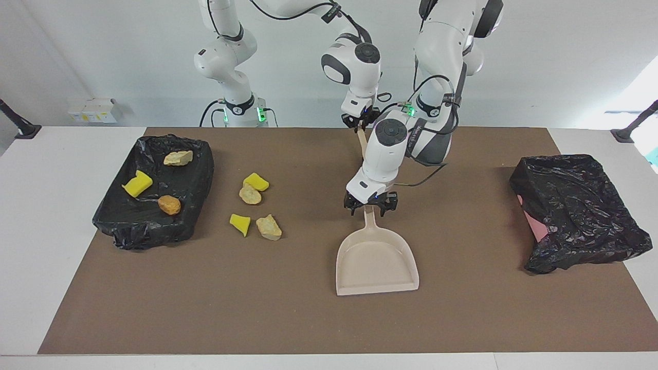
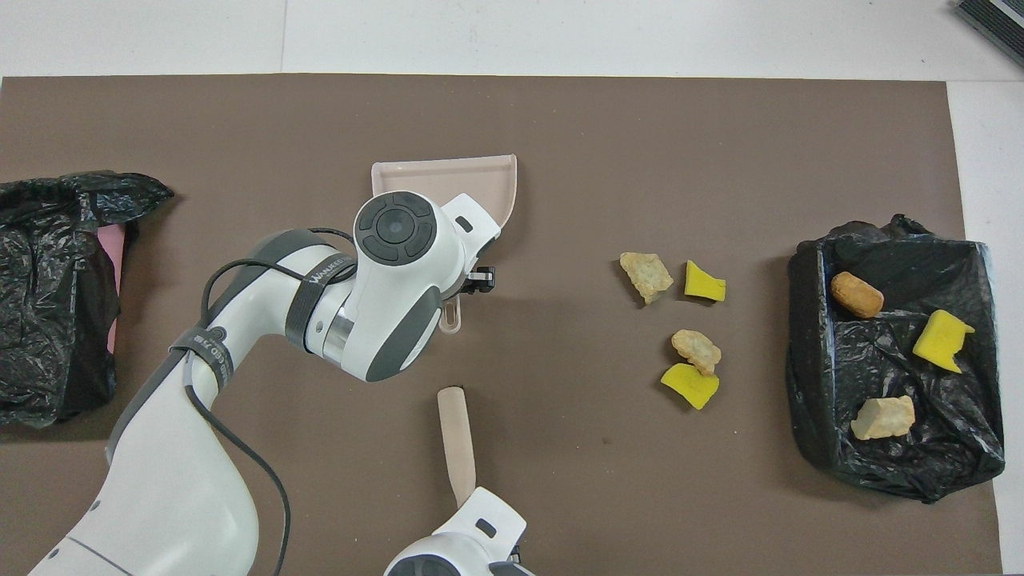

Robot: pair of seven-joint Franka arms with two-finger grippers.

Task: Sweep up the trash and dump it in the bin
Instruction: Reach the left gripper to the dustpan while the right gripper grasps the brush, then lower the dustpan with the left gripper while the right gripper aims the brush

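Bench top is white, covered by a matte brown mat [image 1: 205, 308] with a flat, felt-like surface.

Trash: seven small pieces. Four lie loose on the mat toward the right arm's end: a bright yellow sponge wedge [image 1: 256, 181] touching a tan bread-like lump [image 1: 250, 194], and, farther from the robots, a second yellow wedge [image 1: 239, 224] just beside a pale crusty lump [image 1: 269, 227]. Three more sit in a shallow bin lined with crinkled glossy black plastic [image 1: 149, 226] near that end's edge: a pale lump [image 1: 178, 158], a yellow wedge [image 1: 137, 184], an orange-brown rounded lump [image 1: 169, 205].

Dustpan [image 1: 377, 264]: smooth beige plastic, trapezoid tray with low walls, flat on the mat near mid-bench, its open lip pointing away from the robots and its handle toward them.

Left gripper [image 1: 370, 204]: down at the dustpan handle, fingers on either side of it. They are closing but have not clamped it yet; in the overhead view the wrist housing covers them.

Right gripper [image 1: 361, 122]: at the robots' edge of the mat, fingers clamped on a beige brush handle [image 2: 456, 436], a slim rounded stick. Its end points toward the dustpan handle, apart from it. The bristle end is not visible.

A second bin [image 1: 576, 210] under loose black plastic, with a pink wall showing through a gap, sits at the left arm's end of the mat, well apart from the trash.
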